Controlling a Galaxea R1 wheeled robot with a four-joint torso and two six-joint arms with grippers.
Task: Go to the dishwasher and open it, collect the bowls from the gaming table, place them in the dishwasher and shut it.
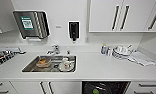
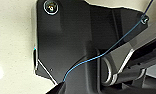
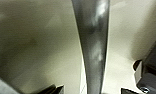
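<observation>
The dishwasher [image 1: 105, 87] stands open below the counter at the front edge of the head view, its inside dark with racks. A bright green round thing, apparently one of the bowls [image 1: 95, 91], lies inside it. In the right wrist view a long stainless-steel strip [image 3: 94, 45] runs close in front of the camera. The two dark tips of my right gripper [image 3: 90, 90] stand wide apart on either side of the strip, open. The gaming table is out of view.
A white counter [image 1: 99, 65] holds a steel sink [image 1: 31, 65] with dishes in it, a tap [image 1: 54, 49], white dishes [image 1: 121, 52] and a cloth [image 1: 141, 58] at the right. Wall cabinets [image 1: 124, 15], a towel dispenser [image 1: 31, 23] and a soap dispenser [image 1: 74, 30] hang above.
</observation>
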